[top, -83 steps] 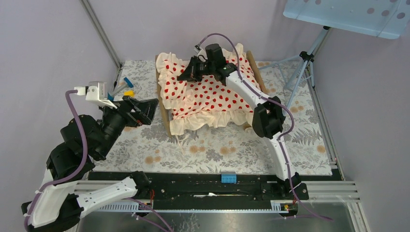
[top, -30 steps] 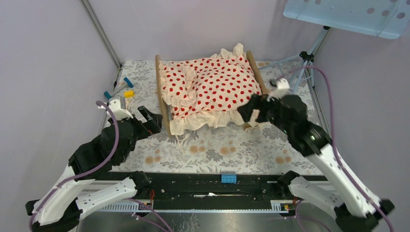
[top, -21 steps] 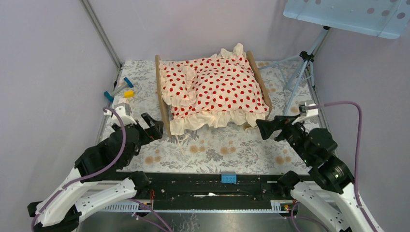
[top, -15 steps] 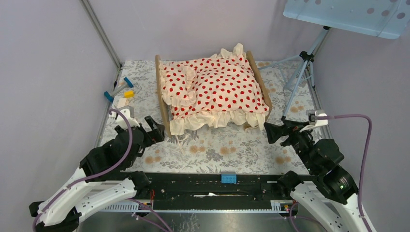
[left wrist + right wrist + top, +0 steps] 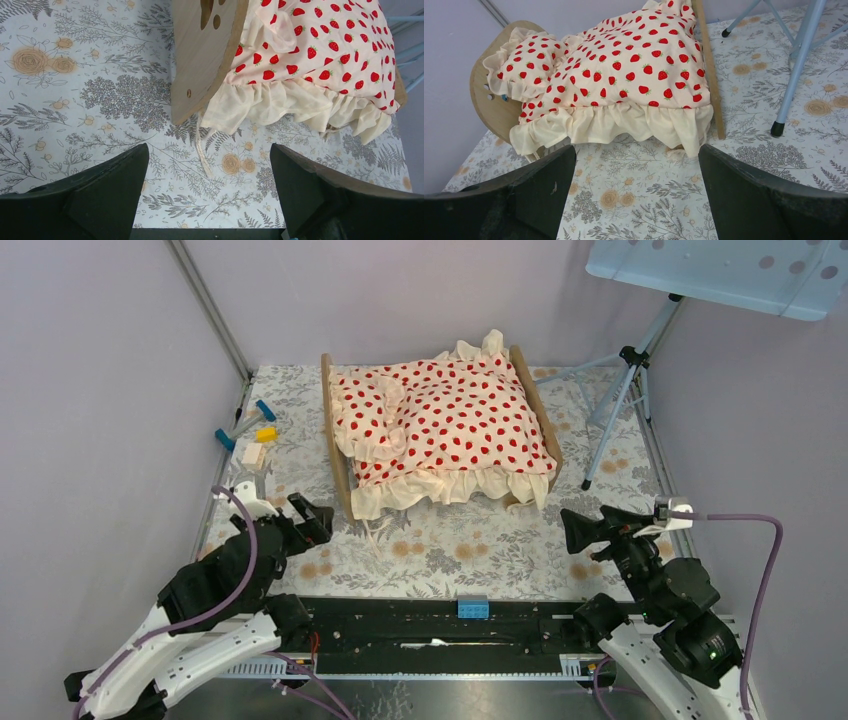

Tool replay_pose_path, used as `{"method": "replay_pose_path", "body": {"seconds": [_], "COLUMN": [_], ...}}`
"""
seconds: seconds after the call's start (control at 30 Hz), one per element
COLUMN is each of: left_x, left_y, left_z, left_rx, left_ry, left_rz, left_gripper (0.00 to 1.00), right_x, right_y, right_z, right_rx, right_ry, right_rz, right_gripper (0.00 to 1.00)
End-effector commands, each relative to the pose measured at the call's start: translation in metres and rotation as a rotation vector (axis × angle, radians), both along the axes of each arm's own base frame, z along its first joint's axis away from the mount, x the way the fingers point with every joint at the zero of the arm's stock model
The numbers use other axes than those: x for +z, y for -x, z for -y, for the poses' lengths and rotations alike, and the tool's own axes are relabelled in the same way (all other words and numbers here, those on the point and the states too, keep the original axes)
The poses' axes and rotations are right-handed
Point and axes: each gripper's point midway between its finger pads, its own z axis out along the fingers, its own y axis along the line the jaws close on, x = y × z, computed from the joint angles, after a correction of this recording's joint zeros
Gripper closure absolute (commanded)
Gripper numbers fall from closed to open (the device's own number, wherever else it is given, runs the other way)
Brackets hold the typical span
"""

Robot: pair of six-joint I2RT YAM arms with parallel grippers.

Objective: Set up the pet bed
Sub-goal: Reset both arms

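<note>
Left end effector (image 5: 311,512) and right end effector (image 5: 586,529), both with fingers spread wide and holding nothing, hover well above the near worktop (image 5: 440,555), well apart from each other and clear of the bed (image 5: 329,430). The bed stands at the far centre of the worktop, its length running left to right. Only its rounded wooden end boards show. A strawberry-dotted blanket (image 5: 460,425) covers the rest, and its cream ruffle hangs over the near side. The pillow (image 5: 365,405) lies at the left end against the board. The task appears essentially done. Hazards, as judged: a loose cord (image 5: 202,148) trails from under the ruffle onto the worktop and could snag a finger of the left end effector, dragging the blanket askew. A wide sweep of the right arm could knock the tripod (image 5: 612,410) beside the right end board.
</note>
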Motion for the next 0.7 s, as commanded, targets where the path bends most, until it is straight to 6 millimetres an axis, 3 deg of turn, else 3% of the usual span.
{"method": "replay_pose_path", "body": {"seconds": [0.0, 0.3, 0.67], "left_x": [0.006, 0.003, 0.007], "left_y": [-0.006, -0.008, -0.006], "left_z": [0.003, 0.005, 0.006], "left_rx": [0.006, 0.009, -0.008], "left_ry": [0.024, 0.013, 0.029], "left_rz": [0.051, 0.04, 0.054], "left_gripper": [0.01, 0.01, 0.01], "right_x": [-0.006, -0.022, -0.026], "right_y": [0.0, 0.002, 0.001], "right_z": [0.007, 0.007, 0.005], "right_rx": [-0.034, -0.031, -0.026], "right_ry": [0.003, -0.008, -0.007], "right_rz": [0.011, 0.0, -0.009], "right_gripper": [0.01, 0.0, 0.0]}}
